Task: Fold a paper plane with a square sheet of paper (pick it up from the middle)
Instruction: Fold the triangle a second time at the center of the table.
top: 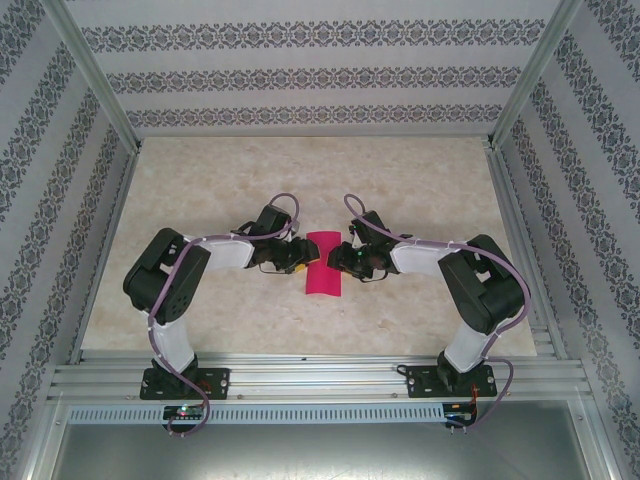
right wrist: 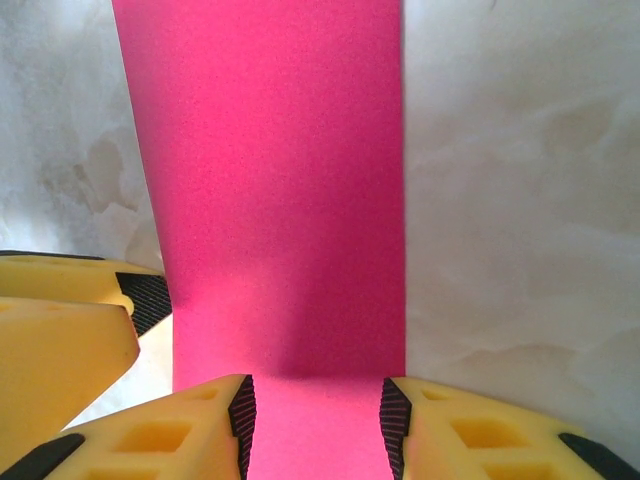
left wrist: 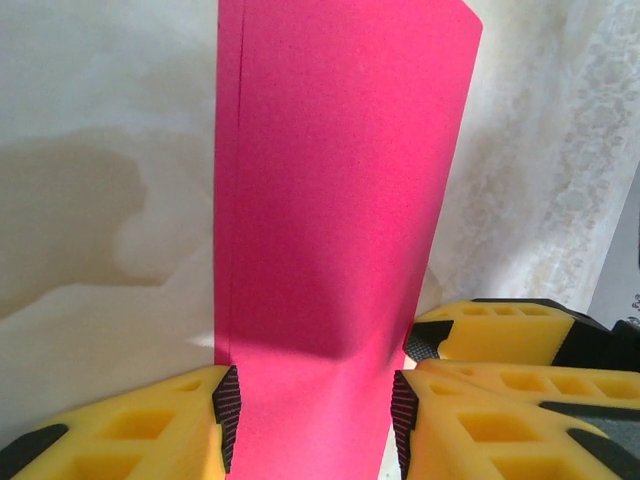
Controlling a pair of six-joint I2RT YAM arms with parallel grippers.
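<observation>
We see a beige marbled bench (top: 200, 190) walled by grey-patterned wallpaper (top: 300, 60). The folded magenta-pink square sheet of paper (top: 323, 265) lies mid-bench. The left claw (left wrist: 315, 410) and right claw (right wrist: 318, 420) stand part-open over it. Their tips are in view, but we cannot tell whether they touch it.

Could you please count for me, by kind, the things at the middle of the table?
Sheet of pink paper: 1
Grippers: 2, the left gripper and the right gripper
Total: 3
</observation>
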